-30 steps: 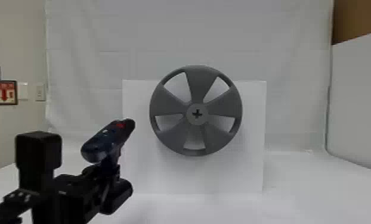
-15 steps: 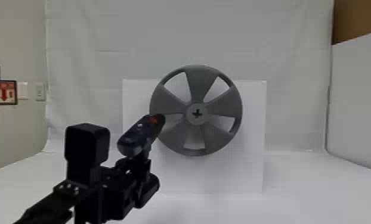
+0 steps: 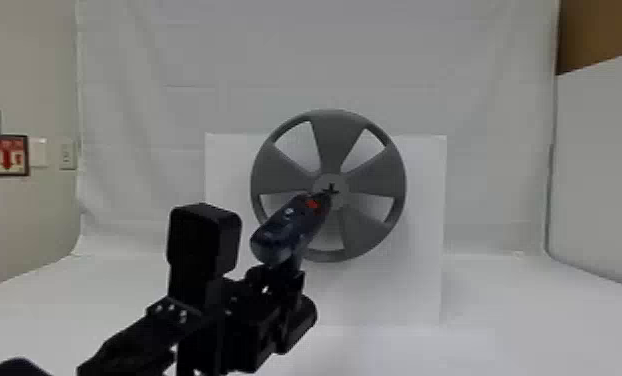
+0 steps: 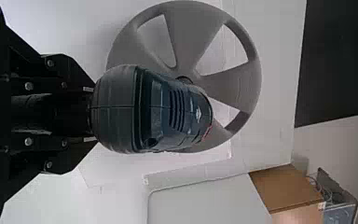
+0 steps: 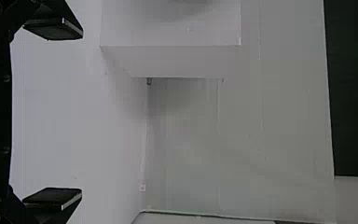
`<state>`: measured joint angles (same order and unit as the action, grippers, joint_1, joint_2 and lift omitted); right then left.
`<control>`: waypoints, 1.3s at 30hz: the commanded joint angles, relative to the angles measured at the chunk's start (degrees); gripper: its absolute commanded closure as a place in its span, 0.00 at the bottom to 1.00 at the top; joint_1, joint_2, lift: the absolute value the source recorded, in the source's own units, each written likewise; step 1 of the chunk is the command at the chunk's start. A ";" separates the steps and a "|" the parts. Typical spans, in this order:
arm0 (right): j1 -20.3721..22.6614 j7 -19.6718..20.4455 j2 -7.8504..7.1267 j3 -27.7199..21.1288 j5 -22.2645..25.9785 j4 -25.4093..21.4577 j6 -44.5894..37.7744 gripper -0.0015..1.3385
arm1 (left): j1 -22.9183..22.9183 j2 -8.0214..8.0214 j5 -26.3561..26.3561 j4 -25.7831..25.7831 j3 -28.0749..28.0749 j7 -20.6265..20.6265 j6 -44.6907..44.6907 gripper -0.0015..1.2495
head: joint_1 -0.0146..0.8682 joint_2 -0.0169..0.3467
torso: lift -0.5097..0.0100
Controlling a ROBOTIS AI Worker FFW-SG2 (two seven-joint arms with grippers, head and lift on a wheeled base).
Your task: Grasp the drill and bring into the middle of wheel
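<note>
In the head view my left gripper (image 3: 275, 290) holds the drill (image 3: 287, 227) by its handle, front end angled up toward the wheel (image 3: 370, 175). The drill's tip overlaps the cross-shaped hole at the hub; whether it touches cannot be told. The left wrist view has the left gripper (image 4: 91, 114) shut on the handle, with the drill's rounded back (image 4: 116, 109) covering part of the wheel (image 4: 233, 84) beyond. My right gripper (image 5: 53, 116), in the right wrist view, is open with nothing between its wide-apart fingers.
The wheel is mounted upright on a white block (image 3: 425, 225) standing on the white table (image 3: 525, 310). White cloth (image 3: 500, 100) hangs behind, and a white panel (image 3: 605, 165) borders the right side.
My left gripper and the drill have moved right and slightly up, from left of the wheel to in front of its hub. The wheel has stayed in place.
</note>
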<state>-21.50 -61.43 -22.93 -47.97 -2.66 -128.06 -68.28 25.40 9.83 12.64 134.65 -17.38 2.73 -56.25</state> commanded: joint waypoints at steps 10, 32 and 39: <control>-0.21 0.00 0.17 1.22 -0.77 0.26 -0.18 0.08 | 2.90 -0.78 1.25 -3.86 -1.78 -0.26 1.93 0.94 | 0.08 0.13 | 0.21; -0.21 0.00 0.34 2.01 -1.38 0.35 -0.27 0.08 | 6.06 -1.92 0.46 -10.54 -2.66 -1.06 6.15 0.94 | 0.08 0.13 | 0.21; -0.21 0.00 0.34 2.45 -1.56 0.44 -0.36 0.08 | 6.85 -2.36 1.25 -13.09 -2.40 -1.06 7.21 0.94 | 0.08 0.13 | 0.21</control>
<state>-21.71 -61.43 -22.59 -45.69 -4.17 -127.66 -68.62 31.85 7.75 13.72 122.79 -19.90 1.67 -49.57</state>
